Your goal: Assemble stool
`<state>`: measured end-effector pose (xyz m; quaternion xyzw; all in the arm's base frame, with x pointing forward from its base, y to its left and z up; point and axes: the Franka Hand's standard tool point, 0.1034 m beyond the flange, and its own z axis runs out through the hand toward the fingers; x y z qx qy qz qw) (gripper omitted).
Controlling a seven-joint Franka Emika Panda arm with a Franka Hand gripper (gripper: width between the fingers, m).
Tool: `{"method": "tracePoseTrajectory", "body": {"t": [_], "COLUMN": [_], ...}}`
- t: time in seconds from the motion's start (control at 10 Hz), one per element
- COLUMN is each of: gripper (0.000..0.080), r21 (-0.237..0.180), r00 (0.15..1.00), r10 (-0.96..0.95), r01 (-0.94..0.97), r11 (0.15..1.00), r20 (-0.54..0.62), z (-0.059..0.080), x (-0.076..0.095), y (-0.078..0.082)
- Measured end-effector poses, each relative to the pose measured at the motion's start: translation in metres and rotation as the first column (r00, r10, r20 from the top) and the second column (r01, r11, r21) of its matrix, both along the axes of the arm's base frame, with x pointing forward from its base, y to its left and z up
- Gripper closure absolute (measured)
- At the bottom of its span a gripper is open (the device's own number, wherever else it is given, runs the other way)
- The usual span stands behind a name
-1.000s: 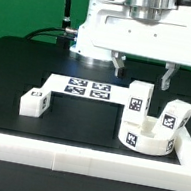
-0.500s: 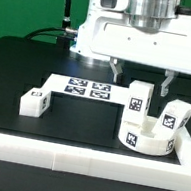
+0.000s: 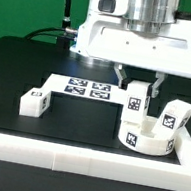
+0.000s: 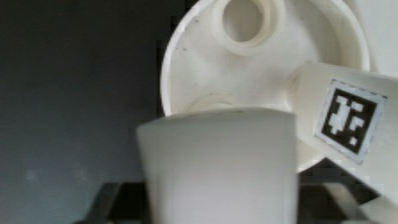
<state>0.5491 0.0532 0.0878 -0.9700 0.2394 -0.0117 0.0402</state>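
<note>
One thick round white plastic seat (image 3: 151, 146)

The arm points straight down, its wrist vertical above the gripper (image 3: 139, 86). The two fingers (image 3: 123, 80) hang parallel, partly apart. Whether they clamp cannot be told.

I see the white round seat (image 3: 141, 142) lying flat at the exterior view's right, with 1 upright leg (image 3: 136, 99) at its left edge and 1 tilted leg (image 3: 174, 117) leaning on it. The 3rd leg (image 3: 34, 100) lies on its side, well apart at the exterior view's left.
</note>
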Motion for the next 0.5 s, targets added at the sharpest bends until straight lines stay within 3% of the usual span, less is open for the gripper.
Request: {"method": "tracePoseTrajectory", "body": {"t": [0.3, 0.5], "gripper": [0.0465, 0.0465], "r21": [0.005, 0.050], "r00": [0.999, 0.955], "r10": [-0.050, -0.297], "r01": [0.050, 0.297], "r11": [0.999, 0.954], "r20": [-0.002, -0.005], "z": [-0.0002, -0.0007], "x": [0.0003, 0.0041], "y": [0.0004, 0.0005]}}
